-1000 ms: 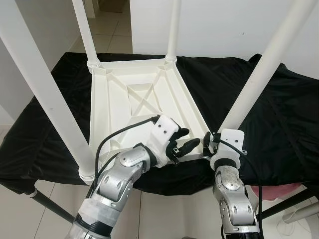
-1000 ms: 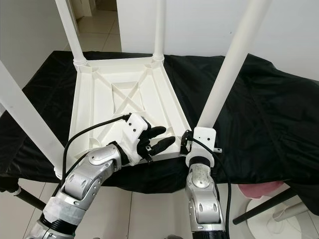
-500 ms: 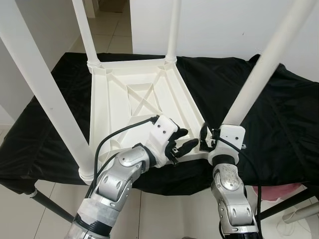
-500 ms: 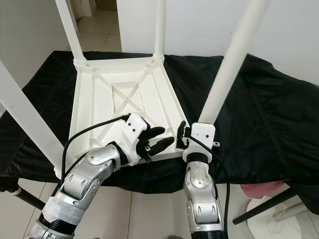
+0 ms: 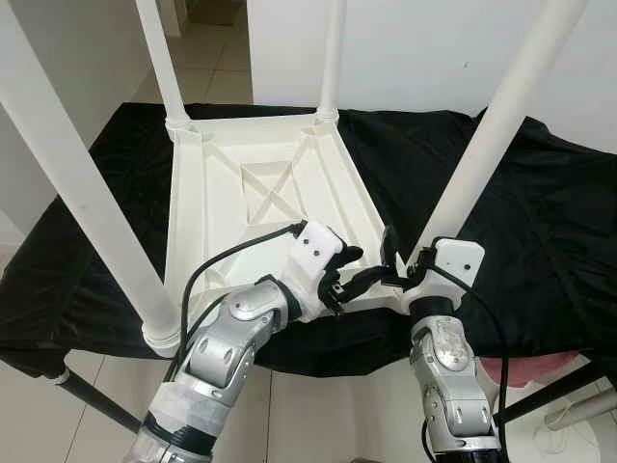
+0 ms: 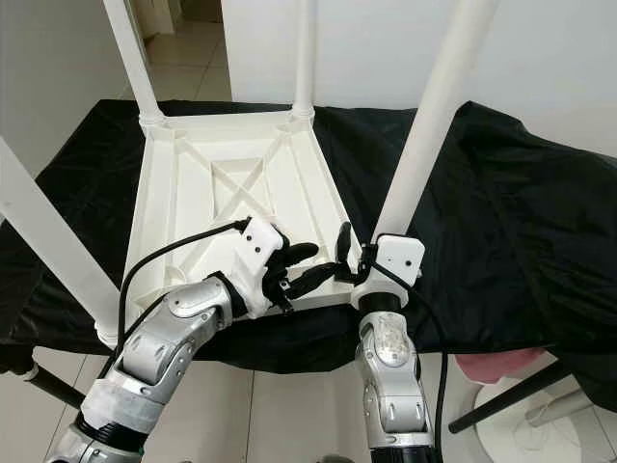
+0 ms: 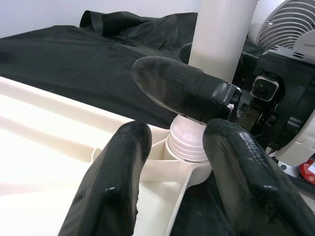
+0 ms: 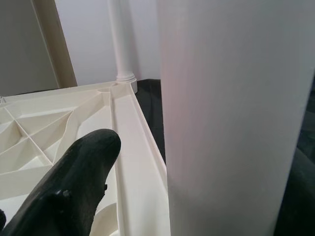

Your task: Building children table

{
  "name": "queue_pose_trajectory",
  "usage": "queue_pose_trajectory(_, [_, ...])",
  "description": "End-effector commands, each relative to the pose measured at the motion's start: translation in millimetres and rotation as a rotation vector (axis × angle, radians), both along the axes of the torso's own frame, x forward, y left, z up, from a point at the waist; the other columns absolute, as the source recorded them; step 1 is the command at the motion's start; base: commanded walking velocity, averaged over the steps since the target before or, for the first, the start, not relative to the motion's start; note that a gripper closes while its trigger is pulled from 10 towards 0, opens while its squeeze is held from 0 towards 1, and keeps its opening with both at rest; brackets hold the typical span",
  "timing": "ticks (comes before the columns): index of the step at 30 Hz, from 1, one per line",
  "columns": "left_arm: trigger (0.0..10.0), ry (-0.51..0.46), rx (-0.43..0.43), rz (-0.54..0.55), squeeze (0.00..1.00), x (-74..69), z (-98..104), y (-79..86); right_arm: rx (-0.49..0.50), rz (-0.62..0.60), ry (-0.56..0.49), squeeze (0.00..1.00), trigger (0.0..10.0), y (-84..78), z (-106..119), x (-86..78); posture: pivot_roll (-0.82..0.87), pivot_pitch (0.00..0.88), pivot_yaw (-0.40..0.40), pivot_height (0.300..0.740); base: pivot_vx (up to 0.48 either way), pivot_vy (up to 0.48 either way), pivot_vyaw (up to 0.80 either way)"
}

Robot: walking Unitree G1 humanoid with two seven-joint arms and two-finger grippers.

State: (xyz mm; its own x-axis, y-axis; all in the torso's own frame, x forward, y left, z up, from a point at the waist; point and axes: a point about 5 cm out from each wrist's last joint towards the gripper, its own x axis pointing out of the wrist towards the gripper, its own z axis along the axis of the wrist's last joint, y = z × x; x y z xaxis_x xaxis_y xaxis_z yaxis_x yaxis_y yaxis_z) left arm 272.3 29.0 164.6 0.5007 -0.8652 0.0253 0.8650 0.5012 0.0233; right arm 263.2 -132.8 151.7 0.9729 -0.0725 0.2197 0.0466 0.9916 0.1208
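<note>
On a surface draped in black cloth [image 5: 501,193], a white plastic children's table [image 5: 260,193] lies upside down, its ribbed underside facing up and its four white legs rising from the corners. The table's near right leg [image 5: 482,164] is the centre of the action. The right gripper [image 5: 395,258] sits at the base of that leg, where it meets the corner socket [image 7: 189,142]; one black finger [image 6: 344,241] stands upright just beside the leg on the side facing the table's middle, and the right wrist view shows the leg close against that finger [image 8: 69,182]. The other finger is hidden behind the leg, so whether the pincer actually clamps the leg cannot be told. The left gripper [image 5: 349,270] reaches toward the same corner from the table's near edge, its fingers [image 7: 123,182] spread apart and holding nothing, their tips over the rim of the tabletop just beside the socket. The two grippers sit near each other, with the socket between them. The near left leg [image 5: 87,193] and the two far legs [image 5: 333,58] stand seated in their own corners, the near left one close beside the left arm.
</note>
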Motion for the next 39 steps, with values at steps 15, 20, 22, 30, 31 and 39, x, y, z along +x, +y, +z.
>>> queue_pose_trajectory(15, [10.0,-0.018,0.004,0.009,0.0,1.0,4.7,-0.7,-0.137,-0.126,0.097,0.0,10.0,-7.2,-8.9,-3.2,-0.1,0.0,-0.01,0.74,0.0,0.0,0.0])
queue_pose_trajectory(20, [10.0,-0.023,0.011,0.006,0.0,1.7,5.1,-0.3,-0.213,-0.139,0.148,0.0,10.0,-14.2,-13.1,-4.7,-0.1,0.0,-0.009,0.74,0.0,0.0,0.0])
queue_pose_trajectory(22, [10.0,-0.023,0.011,0.006,0.0,1.7,5.1,-0.3,-0.213,-0.139,0.148,0.0,10.0,-14.2,-13.1,-4.7,-0.1,0.0,-0.009,0.74,0.0,0.0,0.0])
queue_pose_trajectory(30, [10.0,-0.028,0.027,-0.008,0.0,-1.0,4.1,0.8,-0.12,0.091,0.126,0.0,10.0,-26.0,-15.7,-1.2,-0.08,0.0,-0.008,0.74,0.0,0.0,0.0])
queue_pose_trajectory(31, [10.0,-0.028,0.027,-0.008,0.0,-1.0,4.1,0.8,-0.12,0.091,0.126,0.0,10.0,-26.0,-15.7,-1.2,-0.08,0.0,-0.008,0.74,0.0,0.0,0.0])
queue_pose_trajectory(39, [10.0,-0.045,0.077,-0.06,0.0,-3.2,1.0,4.4,-0.189,0.363,0.128,0.0,10.0,-44.9,-16.3,2.1,-0.08,0.0,0.006,0.74,0.0,0.0,0.0])
